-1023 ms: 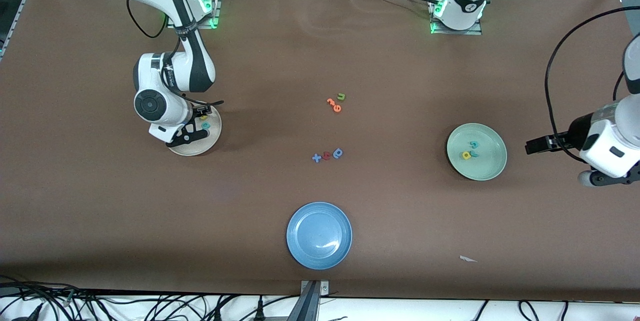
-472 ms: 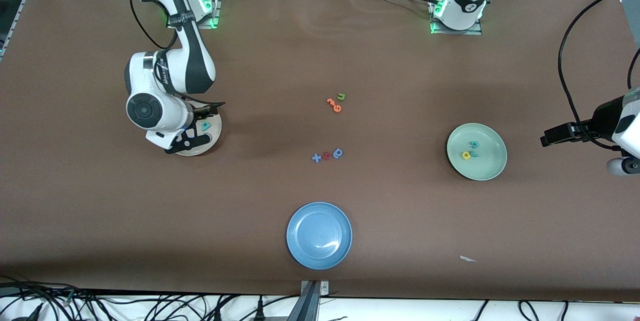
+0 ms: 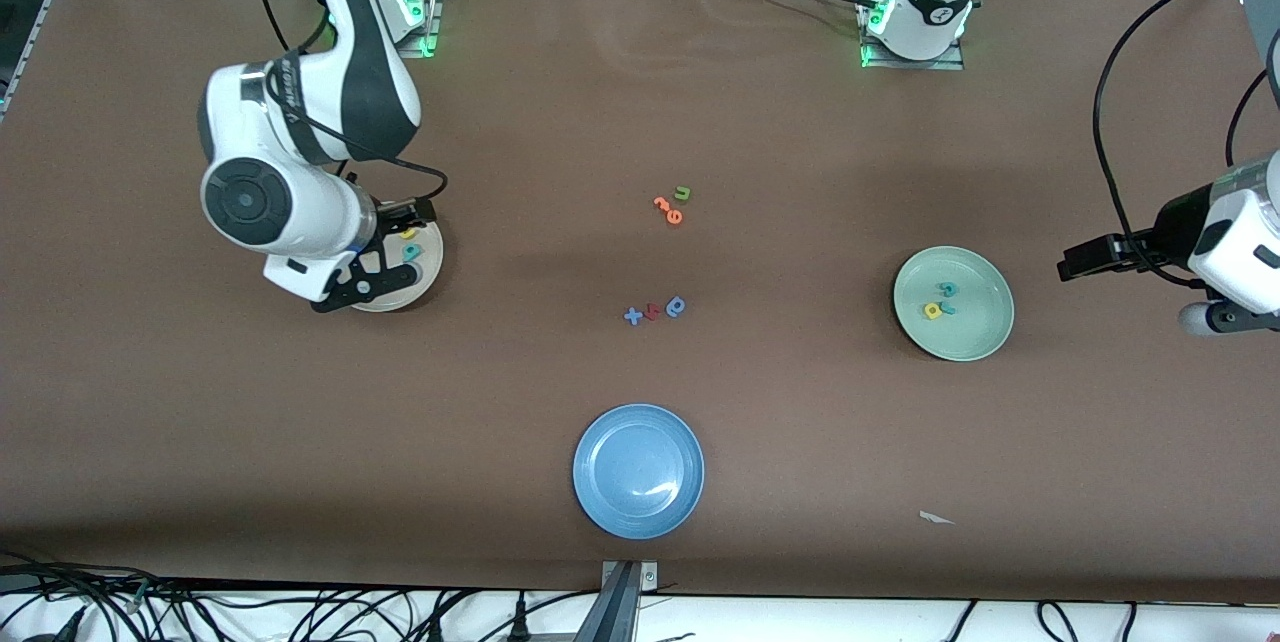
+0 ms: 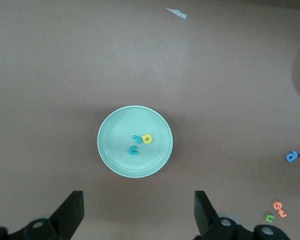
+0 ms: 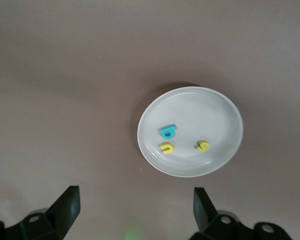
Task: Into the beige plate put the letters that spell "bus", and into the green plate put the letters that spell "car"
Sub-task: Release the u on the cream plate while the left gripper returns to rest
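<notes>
Both arms are raised clear of the worktop (image 3: 560, 122), nothing held.

Right gripper (image 5: 135, 212): up in the air over the beige plate (image 5: 225, 112), at the right arm's end of the worktop. Jaws stand wide apart and empty. In the front view the arm's wrist covers much of this plate (image 3: 425, 277).

Beige plate contents, right wrist view: teal b (image 5: 168, 131), yellow u (image 5: 166, 148), yellow s (image 5: 202, 145). All three lie flat inside the rim. The b and the u are just beside each other; the s lies a little apart from them.

Left gripper (image 4: 139, 212): up in the air near the left arm's end of the worktop, outside the rim of the green plate (image 4: 110, 150). Jaws wide apart, empty.

Green plate (image 3: 985, 342) contents, left wrist view: teal c (image 4: 133, 149), yellow a (image 4: 147, 138), teal r (image 4: 137, 138). All three bunch close together near the plate's middle, the r touching the a.

Elsewhere on the worktop:
- Green u (image 3: 683, 192) with two orange letters (image 3: 668, 210) just beside it, mid-worktop.
- Nearer the front camera, a short row: blue a (image 3: 676, 305), red letter (image 3: 653, 311), blue cross-shaped piece (image 3: 633, 316).
- Blue plate (image 3: 638, 512), nearest the front camera, nothing in it.
- A small white scrap (image 3: 936, 518) toward the left arm's end, near the front edge.
</notes>
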### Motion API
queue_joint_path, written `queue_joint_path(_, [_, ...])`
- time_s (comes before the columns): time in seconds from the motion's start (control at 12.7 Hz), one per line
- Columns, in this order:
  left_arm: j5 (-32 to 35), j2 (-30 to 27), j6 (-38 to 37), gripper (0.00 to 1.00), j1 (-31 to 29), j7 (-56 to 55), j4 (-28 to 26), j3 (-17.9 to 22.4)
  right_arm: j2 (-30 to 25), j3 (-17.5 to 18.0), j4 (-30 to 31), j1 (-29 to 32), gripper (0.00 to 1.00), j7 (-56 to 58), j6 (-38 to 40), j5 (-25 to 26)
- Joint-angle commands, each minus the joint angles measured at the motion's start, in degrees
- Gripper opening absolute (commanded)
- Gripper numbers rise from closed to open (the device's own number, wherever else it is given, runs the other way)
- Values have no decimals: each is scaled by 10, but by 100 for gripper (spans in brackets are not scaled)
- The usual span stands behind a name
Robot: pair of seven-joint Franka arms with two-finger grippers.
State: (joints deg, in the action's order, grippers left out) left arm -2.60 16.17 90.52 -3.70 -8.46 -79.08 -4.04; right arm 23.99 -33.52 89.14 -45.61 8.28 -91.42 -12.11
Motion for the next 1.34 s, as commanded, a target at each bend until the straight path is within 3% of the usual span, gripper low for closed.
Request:
queue_joint_path(0.0, [-16, -45, 21, 99, 5, 14, -49, 12, -19, -28, -41, -7, 100, -5, 44, 3])
queue_joint_path(0.16, [-10, -41, 21, 99, 4, 14, -46, 11, -76, -5, -38, 30, 100, -3, 48, 30])
queue_joint_path(0.31, [-8, -41, 21, 99, 4, 14, -43, 12, -110, 87, -36, 109, 100, -3, 50, 78])
queue_joint_path(0.79, [-7, -41, 19, 100, -6, 14, -31, 14, -212, 365, 65, 395, 100, -109, 14, 98])
queue_joint_path(0.94, [-7, -42, 19, 100, -8, 14, -31, 13, -258, 384, 82, 432, 100, -106, -10, 103])
queue_joint_path(1.1, [-8, -41, 19, 100, -7, 13, -33, 11, -272, 384, 78, 441, 100, -92, -14, 166])
queue_joint_path(1.26, [-8, -41, 19, 100, -8, 14, -32, 11, -273, 384, 76, 441, 100, -90, -6, 170])
